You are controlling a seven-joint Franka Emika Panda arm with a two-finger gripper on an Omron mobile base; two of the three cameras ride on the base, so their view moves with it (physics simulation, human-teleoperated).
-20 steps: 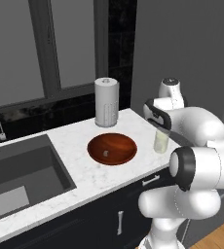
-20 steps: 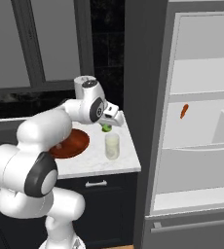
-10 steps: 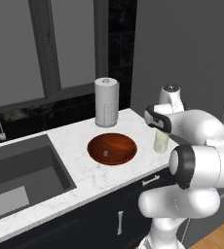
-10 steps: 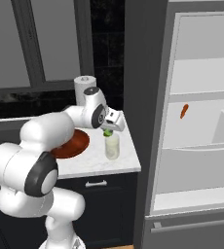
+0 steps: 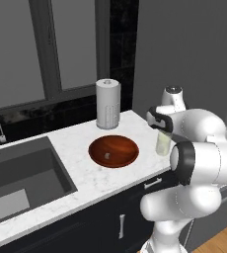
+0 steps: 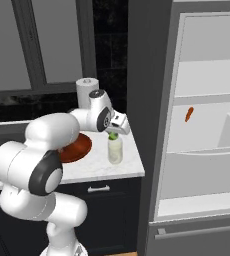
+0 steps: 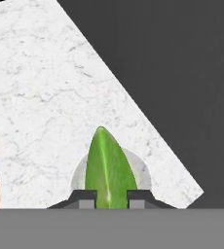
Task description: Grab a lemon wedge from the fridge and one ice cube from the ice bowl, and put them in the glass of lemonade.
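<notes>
The pincer (image 7: 107, 194) is clamped on the lemon wedge (image 7: 109, 170), its two dark tips pressed against the wedge's lower sides. From the hand view the green-yellow wedge points away from the hand, and the round rim of the glass of lemonade (image 7: 140, 170) shows directly behind it, so the wedge hangs right over the glass's mouth. I cannot tell whether it touches the liquid.

From the right base view, the arm reaches across the white marble surface (image 6: 99, 170) with the wedge (image 6: 113, 135) showing as a small green speck just above the glass (image 6: 115, 150). The glass stands upright near the surface's right edge, close to the fridge (image 6: 152, 100). The fridge stands open, with white shelves inside and a thin orange-red stick-like item (image 6: 188, 114) lying on the middle shelf.

In the left base view the glass (image 5: 163, 143) stands just below the arm's wrist, partly hidden by the white arm. The ice bowl (image 5: 113, 150), wide and reddish-brown, sits on the surface just left of the glass, apart from it. A tiny pale ice cube (image 5: 107, 156) rests on the bowl's floor. Behind the bowl a white paper-towel roll (image 5: 108, 104) stands upright near the wall. Farther left, the dark sink (image 5: 21, 180) is sunk into the surface, well apart from the bowl.
</notes>
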